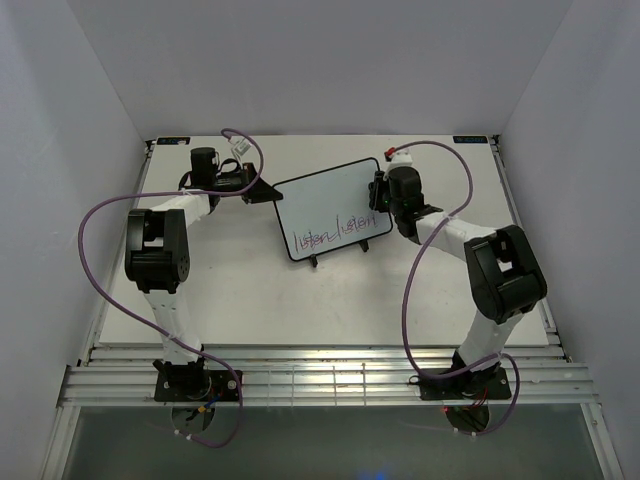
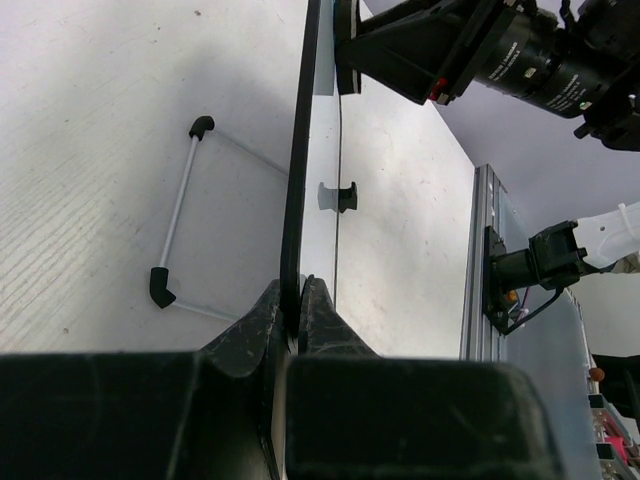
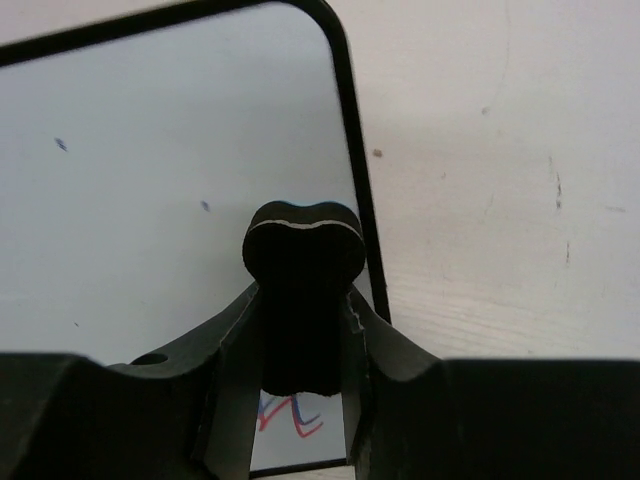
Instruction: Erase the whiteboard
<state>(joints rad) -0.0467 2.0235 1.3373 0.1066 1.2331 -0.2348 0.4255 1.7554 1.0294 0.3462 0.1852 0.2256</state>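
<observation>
The whiteboard (image 1: 330,205) stands on its wire feet (image 2: 178,215) near the middle of the table (image 1: 220,290). Writing (image 1: 335,232), red & dark, runs along its low edge. It's all there, so I think no wiping is done yet. The rest of the board looks clean.

My left gripper (image 1: 262,190) is pinched tight on the board's left edge, prob. to keep it steady. My right gripper (image 1: 379,192) is closed on the small black eraser (image 3: 303,290), by the board's right edge near a corner.

Left to do: bring the eraser down & rub over the words.
</observation>
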